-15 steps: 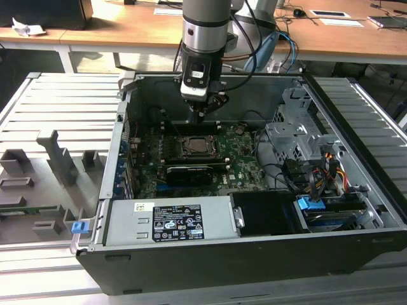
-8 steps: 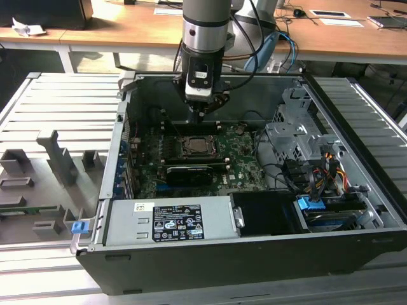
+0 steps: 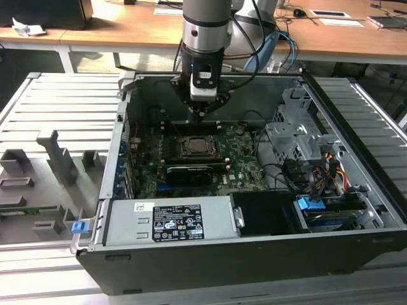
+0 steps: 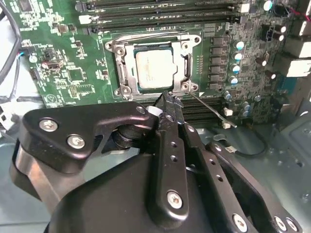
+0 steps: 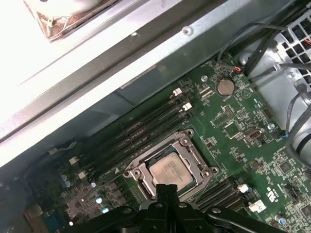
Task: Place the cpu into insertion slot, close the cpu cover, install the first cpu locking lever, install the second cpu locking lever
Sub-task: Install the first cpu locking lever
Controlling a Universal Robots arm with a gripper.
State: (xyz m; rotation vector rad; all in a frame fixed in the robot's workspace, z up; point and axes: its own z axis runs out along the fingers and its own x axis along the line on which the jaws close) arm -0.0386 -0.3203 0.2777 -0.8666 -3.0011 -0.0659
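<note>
The cpu (image 4: 154,68) (image 5: 169,171), a silvery-tan square, lies in the insertion slot (image 3: 194,147) on the green motherboard (image 3: 245,166). The cpu cover (image 4: 125,68) (image 5: 192,158) is folded down flat around the chip. My gripper (image 4: 167,99) (image 5: 166,190) (image 3: 198,115) is shut, its tips just above one corner of the socket with nothing seen between them. A thin wire lever (image 4: 214,110) runs out from that corner at a slant, standing up unlatched over the board. Another wire lever (image 4: 146,33) lies along the opposite edge of the socket.
The board sits deep in an open computer case (image 3: 210,270). Long black memory slots (image 4: 160,7) (image 5: 141,131) flank the socket. A power supply (image 3: 168,222) stands at the front, with a drive cage (image 3: 292,133) and cable bundles (image 3: 318,181) at the exterior view's right.
</note>
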